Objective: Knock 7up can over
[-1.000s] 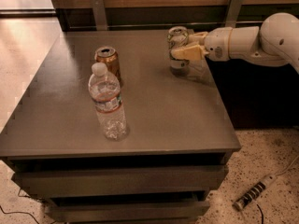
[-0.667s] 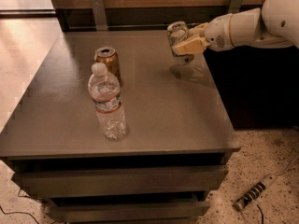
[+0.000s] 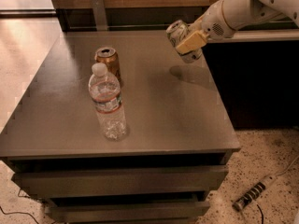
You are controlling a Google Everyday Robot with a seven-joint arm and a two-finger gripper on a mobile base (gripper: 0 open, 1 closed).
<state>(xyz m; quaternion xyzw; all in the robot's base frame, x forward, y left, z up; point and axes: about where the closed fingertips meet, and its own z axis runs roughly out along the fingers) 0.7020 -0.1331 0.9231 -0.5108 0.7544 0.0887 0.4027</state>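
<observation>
The 7up can [image 3: 176, 32] is pale and silvery with green markings. It is held in the air, tilted with its top toward the left, above the back right part of the grey table [image 3: 177, 120]. Its shadow [image 3: 188, 73] lies on the tabletop below it. My gripper [image 3: 186, 44] comes in from the upper right on a white arm [image 3: 243, 6] and is shut on the can, with a yellowish finger [image 3: 191, 41] across the can's side.
A copper-orange can [image 3: 107, 62] stands upright left of centre, with a clear plastic water bottle [image 3: 108, 104] right in front of it. Drawers [image 3: 117, 181] sit under the tabletop. A power strip [image 3: 254, 195] lies on the speckled floor at the lower right.
The gripper has lifted the 7up can off the tabletop and tipped it; one second ago the can stood upright on the table in the gripper.
</observation>
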